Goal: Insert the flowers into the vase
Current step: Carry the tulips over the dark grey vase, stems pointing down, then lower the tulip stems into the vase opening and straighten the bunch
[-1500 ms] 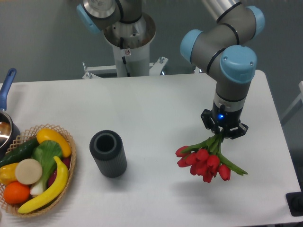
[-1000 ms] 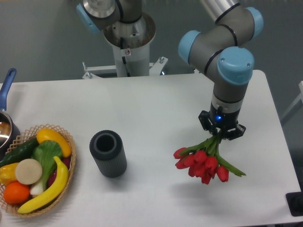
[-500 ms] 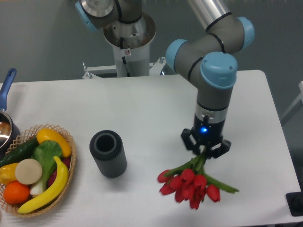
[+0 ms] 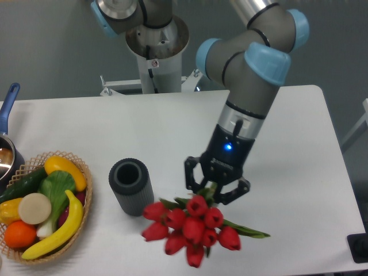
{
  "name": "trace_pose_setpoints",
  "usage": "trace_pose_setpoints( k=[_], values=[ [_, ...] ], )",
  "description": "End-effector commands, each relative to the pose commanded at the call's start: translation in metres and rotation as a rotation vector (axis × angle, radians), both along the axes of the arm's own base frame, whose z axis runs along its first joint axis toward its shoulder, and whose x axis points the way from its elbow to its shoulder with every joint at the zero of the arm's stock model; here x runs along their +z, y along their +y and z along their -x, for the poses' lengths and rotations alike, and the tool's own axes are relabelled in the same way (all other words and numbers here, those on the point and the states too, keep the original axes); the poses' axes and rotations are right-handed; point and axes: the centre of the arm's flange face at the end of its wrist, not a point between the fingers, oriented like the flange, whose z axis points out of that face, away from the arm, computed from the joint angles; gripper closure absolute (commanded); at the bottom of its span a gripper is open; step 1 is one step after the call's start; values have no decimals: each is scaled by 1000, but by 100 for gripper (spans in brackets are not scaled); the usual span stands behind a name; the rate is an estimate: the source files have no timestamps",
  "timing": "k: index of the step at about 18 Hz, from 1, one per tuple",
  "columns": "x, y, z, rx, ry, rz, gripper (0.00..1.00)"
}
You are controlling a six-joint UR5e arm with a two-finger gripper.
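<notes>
The gripper [image 4: 215, 190] is shut on the green stems of the flowers [image 4: 190, 227], a bunch of red tulips whose heads hang toward the camera, lifted above the table. The vase [image 4: 131, 187], a dark grey ribbed cylinder with an open round mouth, stands upright on the white table to the left of the flowers. The leftmost tulip heads are close to the vase's lower right side in the picture. The fingertips are partly hidden by stems and blooms.
A woven basket [image 4: 86, 198] of fruit and vegetables sits at the front left of the table. A pot with a blue handle [image 4: 8, 103] is at the far left edge. The arm's base column [image 4: 155, 49] stands behind the table [image 4: 172, 126].
The arm has swung left and toward the front with the flowers, bringing the bunch from the right side of the table to just right of the vase. The vase has not moved.
</notes>
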Motion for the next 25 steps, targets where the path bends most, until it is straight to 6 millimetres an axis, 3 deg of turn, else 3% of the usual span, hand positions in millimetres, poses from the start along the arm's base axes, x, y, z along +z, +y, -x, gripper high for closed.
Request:
trace_pose_setpoints(
  k=[7,11,20,25],
  values=[
    [9,-6,-36,-133,-174,-174,91],
    [2,-17,-62,-230,-242,-289,91],
    [-23,-6,-89,-302,-224,-287,91],
    [-42,-1,-90,-321,-219,-282,91]
  ],
)
